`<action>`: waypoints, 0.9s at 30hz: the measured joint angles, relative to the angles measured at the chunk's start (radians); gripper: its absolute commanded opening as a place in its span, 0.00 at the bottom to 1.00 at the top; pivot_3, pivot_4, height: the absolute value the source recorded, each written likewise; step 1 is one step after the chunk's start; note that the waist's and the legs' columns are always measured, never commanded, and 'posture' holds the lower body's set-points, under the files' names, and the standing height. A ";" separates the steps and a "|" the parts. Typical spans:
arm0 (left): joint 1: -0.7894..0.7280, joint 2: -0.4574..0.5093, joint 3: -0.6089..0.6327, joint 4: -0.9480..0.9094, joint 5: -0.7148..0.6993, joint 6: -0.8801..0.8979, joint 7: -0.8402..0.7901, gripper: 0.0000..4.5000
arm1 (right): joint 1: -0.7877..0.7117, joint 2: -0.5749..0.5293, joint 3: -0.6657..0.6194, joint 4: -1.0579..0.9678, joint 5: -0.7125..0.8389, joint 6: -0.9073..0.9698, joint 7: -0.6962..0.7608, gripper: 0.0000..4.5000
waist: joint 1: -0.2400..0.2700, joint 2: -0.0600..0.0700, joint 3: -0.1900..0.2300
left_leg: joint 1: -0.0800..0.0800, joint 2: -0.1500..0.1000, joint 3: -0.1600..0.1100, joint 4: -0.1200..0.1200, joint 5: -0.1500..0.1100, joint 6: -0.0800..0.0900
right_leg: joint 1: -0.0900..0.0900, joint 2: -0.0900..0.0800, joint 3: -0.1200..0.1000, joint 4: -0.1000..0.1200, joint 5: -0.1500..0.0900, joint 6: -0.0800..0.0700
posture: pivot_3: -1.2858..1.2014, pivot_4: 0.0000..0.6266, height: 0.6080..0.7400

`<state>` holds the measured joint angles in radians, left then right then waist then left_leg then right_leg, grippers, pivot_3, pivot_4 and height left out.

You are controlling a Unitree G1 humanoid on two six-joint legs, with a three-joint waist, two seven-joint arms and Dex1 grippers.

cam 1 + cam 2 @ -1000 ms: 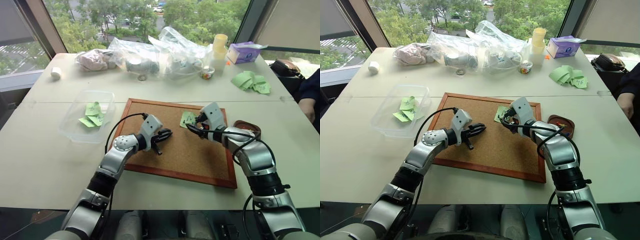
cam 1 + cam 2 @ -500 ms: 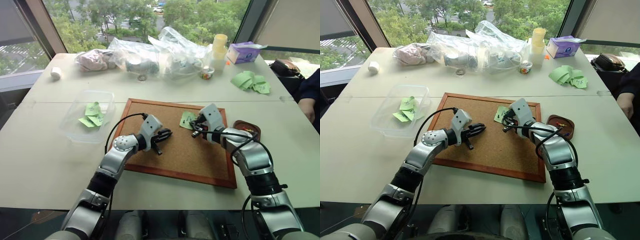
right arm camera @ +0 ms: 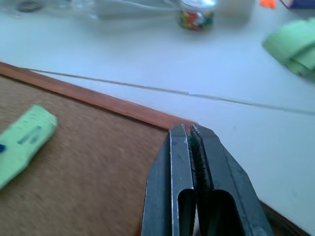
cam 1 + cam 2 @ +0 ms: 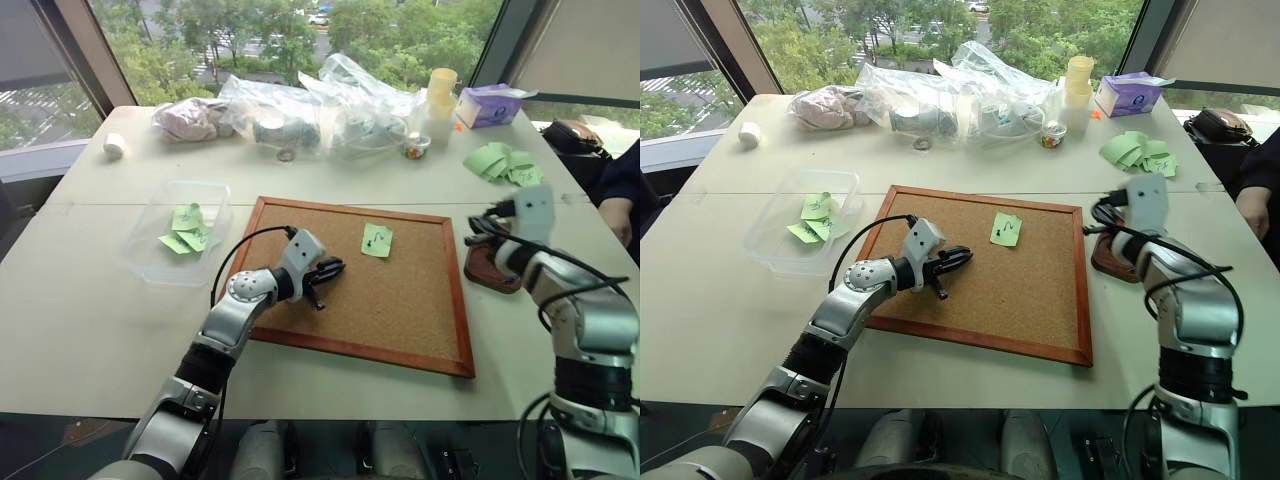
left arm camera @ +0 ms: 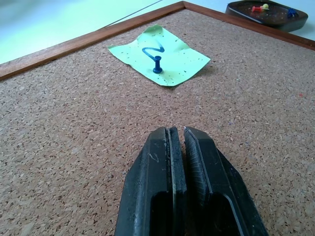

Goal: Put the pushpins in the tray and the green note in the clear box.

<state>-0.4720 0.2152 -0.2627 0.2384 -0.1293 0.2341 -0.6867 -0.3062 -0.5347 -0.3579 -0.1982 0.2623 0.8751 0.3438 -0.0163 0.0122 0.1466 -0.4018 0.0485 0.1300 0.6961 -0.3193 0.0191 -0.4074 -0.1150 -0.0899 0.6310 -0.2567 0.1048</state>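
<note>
One pin [image 5: 157,64] left in green note [image 4: 377,240], mid-far on corkboard [image 4: 400,320]. We see right gripper [image 4: 486,227], fingers together, has swung right from note to above tray [image 4: 488,270], off board's right edge; likely carrying pulled pin, too small to confirm. Left gripper [image 4: 332,268] shut, empty, over board. Clear box [image 4: 150,230] far left, holding other slips. Note not yet freed.

I stand in what looks like an office or meeting room high above street level: a wide pale tabletop [image 4: 90,300] before big slanted windows [image 4: 250,40] showing treetops and parked cars below, with roller blinds [image 4: 590,45] at the right. A corkboard [image 4: 400,300], a tissue box [image 4: 485,105] and paper slips [image 4: 505,162] fit desk work.
</note>
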 measured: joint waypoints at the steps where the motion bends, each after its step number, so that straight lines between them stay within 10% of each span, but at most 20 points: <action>1: -0.002 0.000 0.000 0.005 0.000 -0.003 0.000 0.11 | 0.021 -0.004 -0.011 0.000 0.001 0.009 -0.002 0.01 | 0.000 0.000 0.000 | 0.000 0.000 0.000 0.000 0.000 0.000 | 0.000 0.000 0.000 0.000 0.000 0.000 | 0.52 0.24 1.00; 8: -0.011 -0.001 -0.001 0.026 0.001 -0.019 -0.002 0.11 | 0.076 -0.004 -0.028 0.004 0.018 0.035 -0.003 0.07 | 0.002 0.001 0.000 | 0.001 0.000 0.000 0.000 0.000 0.001 | 0.000 0.000 0.000 0.000 0.000 -0.001 | 0.52 0.24 1.00; 17: -0.014 -0.001 0.000 0.033 0.002 -0.026 -0.002 0.11 | 0.101 -0.013 -0.034 0.005 0.029 0.035 -0.006 0.99 | 0.002 0.001 0.000 | 0.001 0.000 -0.001 0.000 0.000 0.001 | 0.001 0.000 0.000 0.000 0.000 -0.001 | 0.52 0.24 1.00; 27: -0.016 0.000 0.002 0.038 0.003 -0.027 -0.002 0.11 | -0.008 -0.010 0.054 -0.094 0.102 0.071 0.035 1.00 | -0.001 0.001 0.000 | 0.001 0.001 -0.001 0.000 0.000 0.001 | 0.000 0.000 0.000 0.000 0.000 -0.001 | 0.52 0.24 1.00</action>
<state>-0.4885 0.2156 -0.2607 0.2762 -0.1266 0.2075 -0.6890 -0.3145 -0.5450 -0.3044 -0.2917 0.3646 0.9459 0.3786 -0.0171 0.0127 0.1463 -0.4007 0.0491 0.1290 0.6958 -0.3196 0.0197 -0.4070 -0.1149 -0.0899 0.6312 -0.2564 0.1039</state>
